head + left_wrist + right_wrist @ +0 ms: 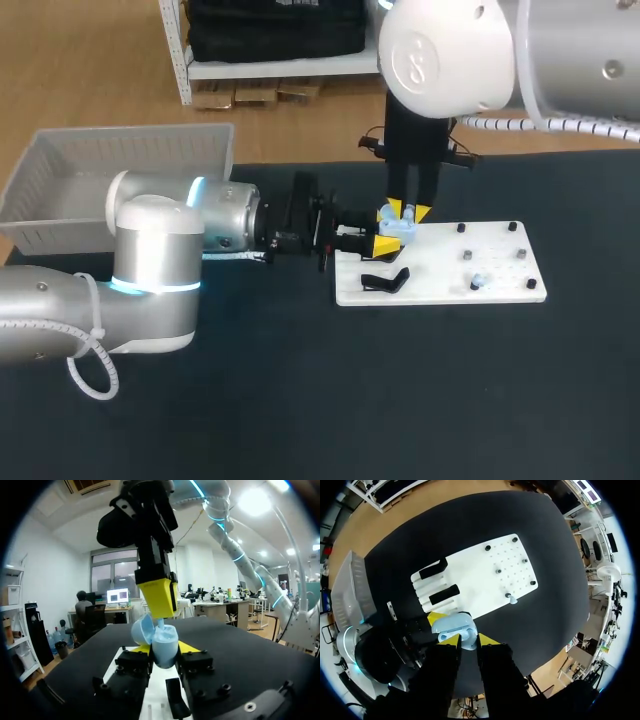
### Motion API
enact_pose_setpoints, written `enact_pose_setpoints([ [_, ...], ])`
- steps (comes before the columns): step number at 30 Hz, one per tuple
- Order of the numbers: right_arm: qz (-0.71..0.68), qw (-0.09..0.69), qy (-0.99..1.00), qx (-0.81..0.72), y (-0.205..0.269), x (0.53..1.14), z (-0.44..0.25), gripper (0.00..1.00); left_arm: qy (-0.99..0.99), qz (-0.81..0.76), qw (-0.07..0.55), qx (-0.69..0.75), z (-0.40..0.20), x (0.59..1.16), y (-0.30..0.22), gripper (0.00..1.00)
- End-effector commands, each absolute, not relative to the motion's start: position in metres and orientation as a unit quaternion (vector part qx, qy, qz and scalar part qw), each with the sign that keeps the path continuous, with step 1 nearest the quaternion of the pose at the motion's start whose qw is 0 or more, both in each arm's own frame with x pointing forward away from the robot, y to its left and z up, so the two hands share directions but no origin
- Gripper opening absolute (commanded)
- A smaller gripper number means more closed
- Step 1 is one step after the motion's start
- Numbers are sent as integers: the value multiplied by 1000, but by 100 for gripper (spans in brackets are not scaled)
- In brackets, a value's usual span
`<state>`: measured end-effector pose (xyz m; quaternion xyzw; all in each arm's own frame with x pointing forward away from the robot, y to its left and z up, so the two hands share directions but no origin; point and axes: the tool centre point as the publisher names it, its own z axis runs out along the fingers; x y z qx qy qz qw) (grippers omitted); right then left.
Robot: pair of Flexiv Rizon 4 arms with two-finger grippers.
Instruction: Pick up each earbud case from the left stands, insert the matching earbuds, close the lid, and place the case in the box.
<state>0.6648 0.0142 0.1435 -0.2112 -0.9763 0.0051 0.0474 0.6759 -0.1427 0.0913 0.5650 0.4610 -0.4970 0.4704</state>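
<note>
Two arms meet mid-frame in the head view. The left end effector (165,651) clamps the earbud case (402,230) upright with its lid open, seemingly so the right end effector (405,211), pinching an earbud (161,625), can seat it from above.

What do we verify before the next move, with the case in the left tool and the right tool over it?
1. Left tool grips the case from both sides: ok.
2. Lid open: ok.
3. Right tool shut on an earbud at the case's opening: ok.
4. That earbud fully seated: cannot tell.
5. Both earbuds in before closing: not ok, the second earbud is on the board.
6. Box in place at the table's far left: ok.
</note>
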Motion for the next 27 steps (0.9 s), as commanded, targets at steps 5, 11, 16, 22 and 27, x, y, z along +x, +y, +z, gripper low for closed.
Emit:
enact_pose_setpoints([
  [5, 11, 55, -976, -212, 16, 668, 142, 0, 460, -497, 473, 564, 90, 676, -142, 0],
  [11, 10, 65, -975, -210, 17, 668, 140, 2, 460, -497, 473, 564, 90, 676, -142, 0],
  [16, 7, 68, -976, -208, 18, 668, 141, 24, 460, -497, 473, 564, 90, 676, -142, 0],
  [22, 1, 72, -976, -207, 19, 667, 143, 36, 460, -497, 473, 564, 90, 676, -142, 0],
  [27, -6, 70, -976, -207, 17, 662, 149, 34, 460, -497, 473, 564, 90, 676, -142, 0],
])
